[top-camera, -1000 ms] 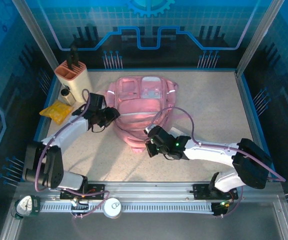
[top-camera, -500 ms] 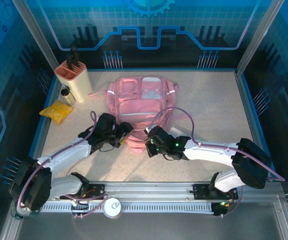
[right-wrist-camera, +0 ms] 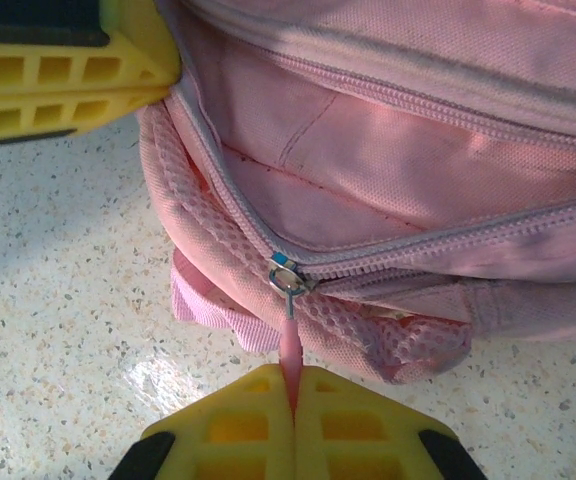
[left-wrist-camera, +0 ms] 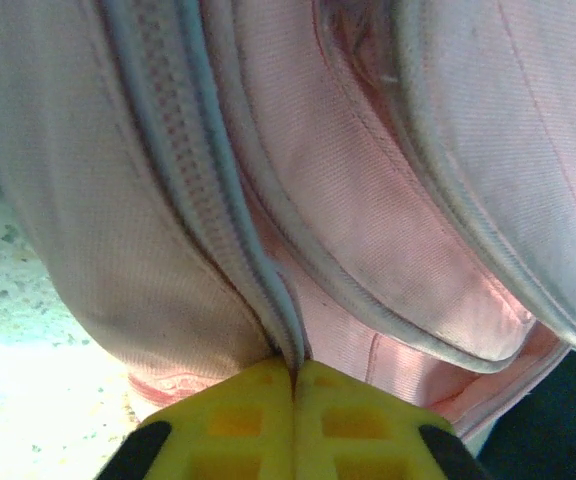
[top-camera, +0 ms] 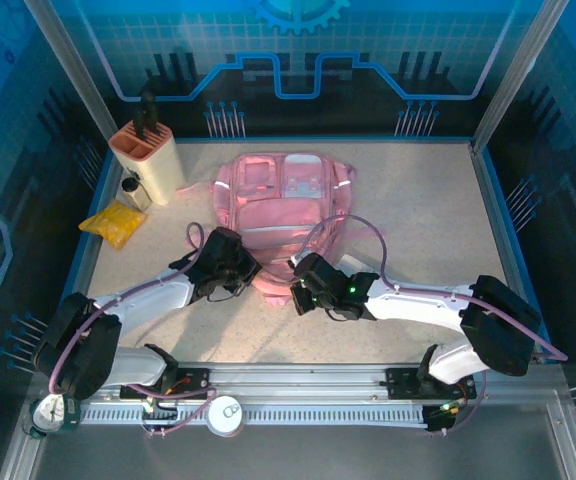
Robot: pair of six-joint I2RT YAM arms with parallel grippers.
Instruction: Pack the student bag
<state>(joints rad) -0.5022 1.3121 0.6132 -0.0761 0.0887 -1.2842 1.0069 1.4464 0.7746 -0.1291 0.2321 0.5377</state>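
No text, label, brand or number can be read anywhere; nothing legible is made out on the student bag (top-camera: pixel 286 205) or the yellow packet (top-camera: pixel 114 222) at left.

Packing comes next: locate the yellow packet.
Top view, far left: the yellow packet lies beside the beige holder, left of the student bag.
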